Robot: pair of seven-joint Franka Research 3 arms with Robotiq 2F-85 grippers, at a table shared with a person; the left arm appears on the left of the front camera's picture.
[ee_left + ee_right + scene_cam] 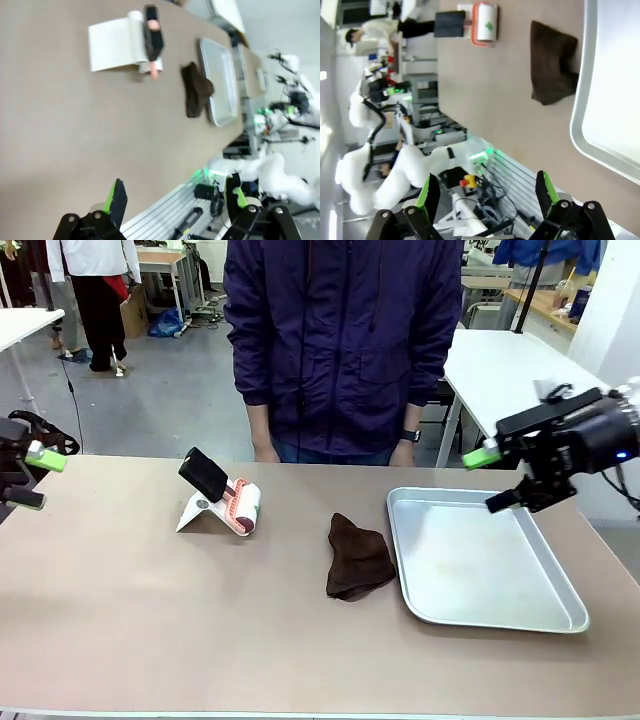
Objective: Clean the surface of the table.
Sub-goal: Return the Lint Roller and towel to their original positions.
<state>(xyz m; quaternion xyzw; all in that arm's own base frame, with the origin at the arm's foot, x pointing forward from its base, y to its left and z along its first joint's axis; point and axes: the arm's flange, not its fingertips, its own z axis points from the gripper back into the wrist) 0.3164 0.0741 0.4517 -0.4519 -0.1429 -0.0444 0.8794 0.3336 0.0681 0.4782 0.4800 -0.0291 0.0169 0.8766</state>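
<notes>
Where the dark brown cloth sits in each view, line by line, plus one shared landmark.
Front view: dark brown cloth at table centre, just left of the metal tray.
Left wrist view: cloth upper middle, left of the tray.
Right wrist view: cloth upper right, left of the tray.
Shared landmark: the tray.

Nothing readable anywhere – the lint roller point(243, 508) has a small green mark on it, but it's too blurry to make out.

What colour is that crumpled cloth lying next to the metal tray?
The crumpled cloth is dark brown, seen best in the front view.
</notes>
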